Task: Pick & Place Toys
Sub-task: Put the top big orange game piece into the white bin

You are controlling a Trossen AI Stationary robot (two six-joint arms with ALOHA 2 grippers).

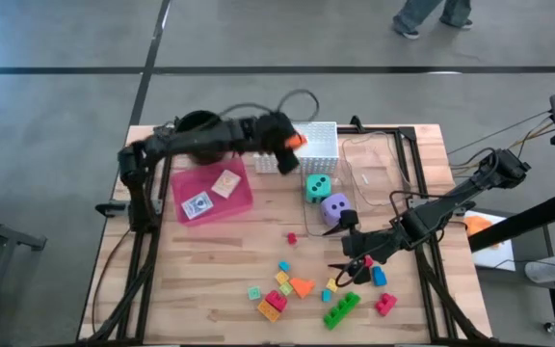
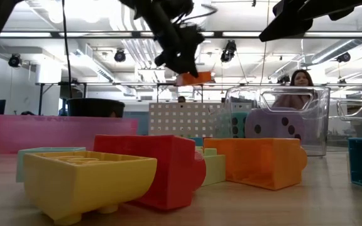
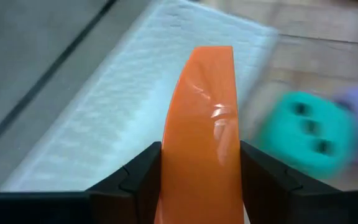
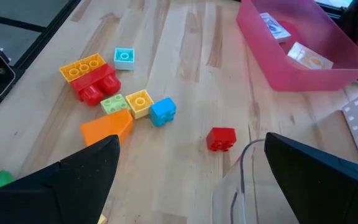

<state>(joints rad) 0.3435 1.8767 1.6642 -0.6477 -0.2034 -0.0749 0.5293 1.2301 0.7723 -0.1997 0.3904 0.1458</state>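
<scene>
My left gripper (image 1: 290, 141) is shut on an orange block (image 3: 199, 124) and hangs above the white perforated basket (image 1: 318, 143) at the table's far side. A teal die (image 1: 318, 186) and a purple die (image 1: 334, 206) stand in a clear plastic container just near of the basket. Several small bright blocks (image 1: 302, 287) lie scattered at the near middle; a red one (image 4: 221, 138) lies apart. My right gripper (image 4: 191, 180) hovers open above the blocks at the near right and touches nothing. My left gripper pinches the orange block by its two opposite sides (image 3: 169, 168) between its two fingers (image 3: 138, 180). The block sticks out past the fingertips. The fingers come slanting down from the table's left. The block is lifted clear, above the basket (image 2: 187, 119).
A pink flat tray (image 1: 244, 198) with two cards stands left of the basket. A clear plastic container (image 1: 374, 164) stands right of the basket. Cables run along the far edge. A person shows in the room beyond the table.
</scene>
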